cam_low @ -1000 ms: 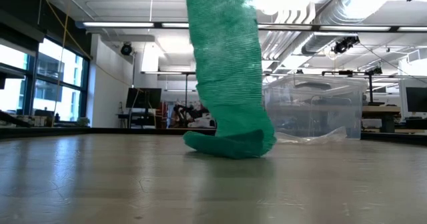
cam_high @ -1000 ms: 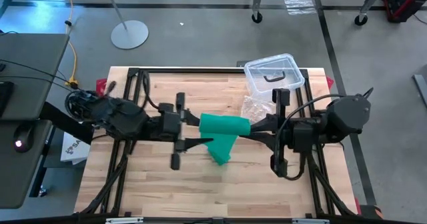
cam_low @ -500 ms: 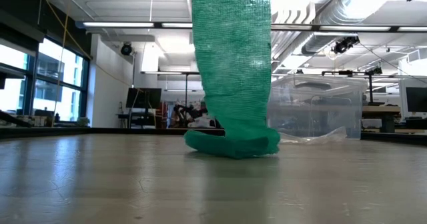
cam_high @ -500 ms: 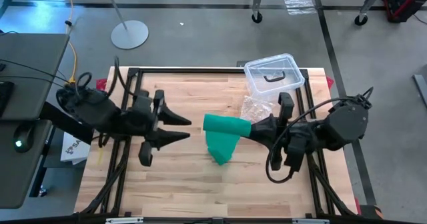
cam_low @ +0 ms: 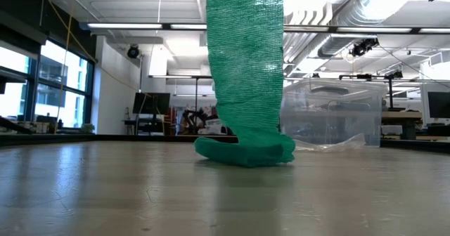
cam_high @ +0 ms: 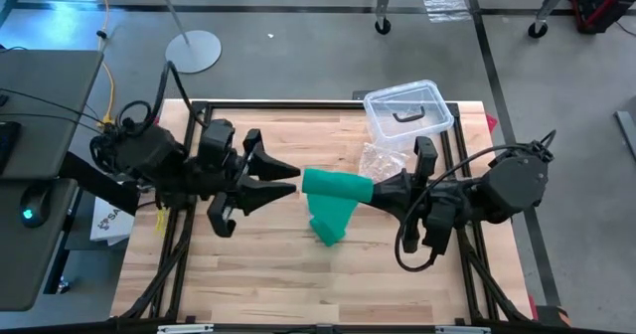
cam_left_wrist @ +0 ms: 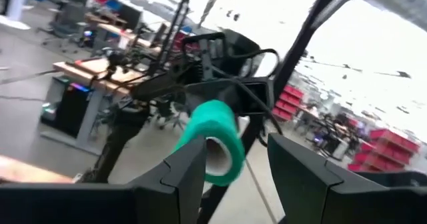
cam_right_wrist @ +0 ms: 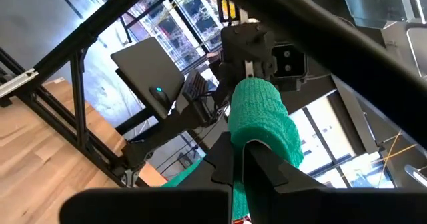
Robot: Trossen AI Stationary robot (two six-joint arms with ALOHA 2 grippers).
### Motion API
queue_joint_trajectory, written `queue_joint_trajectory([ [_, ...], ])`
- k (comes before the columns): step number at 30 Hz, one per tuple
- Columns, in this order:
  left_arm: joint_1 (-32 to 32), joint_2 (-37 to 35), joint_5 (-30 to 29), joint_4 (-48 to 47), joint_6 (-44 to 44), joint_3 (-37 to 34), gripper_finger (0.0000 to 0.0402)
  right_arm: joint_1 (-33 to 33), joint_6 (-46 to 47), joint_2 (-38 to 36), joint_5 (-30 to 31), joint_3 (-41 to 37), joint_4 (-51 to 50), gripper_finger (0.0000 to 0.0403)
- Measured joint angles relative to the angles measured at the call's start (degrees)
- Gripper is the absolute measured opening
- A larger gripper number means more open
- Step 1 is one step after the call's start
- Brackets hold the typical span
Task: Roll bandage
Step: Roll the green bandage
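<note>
Right gripper (cam_high: 370,190), mid-frame, clamps the partly rolled green mesh bandage (cam_high: 334,187); its tail trails unrolled onto the desk (cam_high: 298,274). Left gripper (cam_high: 290,177) gapes empty.

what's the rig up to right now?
Rolling a bandage. The right gripper has its jaws shut on the rolled end of the green bandage, holding it above the table; the loose tail hangs down and its end lies folded on the wood. The left gripper sits just beside the roll, jaws open and pointed at it, holding nothing. A clear plastic box sits at the far edge.
</note>
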Motion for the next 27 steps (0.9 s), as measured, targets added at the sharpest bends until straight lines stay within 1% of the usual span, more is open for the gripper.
queue_joint_trajectory([
  [4, -0.7, 0.0, 0.5, -0.1, 1.1, 0.0, 0.0154, 0.0, 0.1, 0.0, 0.0, 0.0, 0.0, 0.0002],
  [8, -0.5, 0.8, -0.5, 0.8, -0.9, 0.0, 0.0146, 0.0, 0.3, 0.0, 0.0, 0.0, 0.0, 0.0002],
  [14, 1.0, 2.9, -0.3, 3.6, -4.5, 0.0, 0.0133, -0.1, 1.5, 0.0, 0.0, 0.0, -0.2, 0.0003],
  [21, 2.4, 3.3, -0.4, 4.1, -6.3, 0.0, 0.0121, -0.1, 1.7, -0.1, 0.4, 0.0, -0.2, 0.0003],
  [24, 2.7, 3.4, -0.4, 4.0, -6.3, 0.0, 0.0099, -0.1, 2.2, -0.1, 0.4, 0.0, -0.2, 0.0003],
  [27, 3.2, 3.4, -0.1, 2.8, -6.3, 0.0, 0.0059, -0.1, 4.0, -0.1, 0.4, 0.0, -0.2, 0.0003],
])
